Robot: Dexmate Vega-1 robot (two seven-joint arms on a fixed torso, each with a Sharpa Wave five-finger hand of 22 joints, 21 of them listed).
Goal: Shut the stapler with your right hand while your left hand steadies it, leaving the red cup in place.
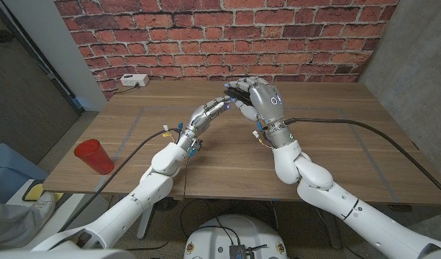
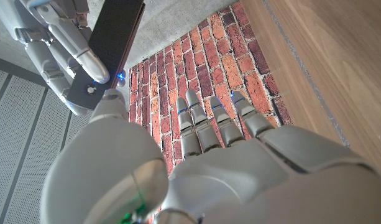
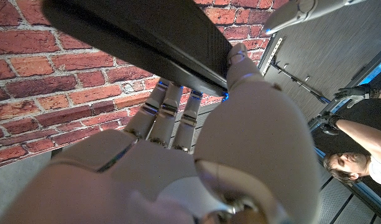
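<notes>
Brick wall (image 1: 227,36) behind; red cup (image 1: 94,156) far left of stapler (image 1: 238,91).

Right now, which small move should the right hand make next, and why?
Probably press the right hand gently down on the stapler. Its fingers already lie on the black top arm, which looks raised, and the left hand touches the stapler from the other side. The red cup stands far away.

Wooden table (image 1: 328,155), brick wall (image 1: 206,36), white power strip (image 1: 134,80), person (image 3: 358,149)
</notes>
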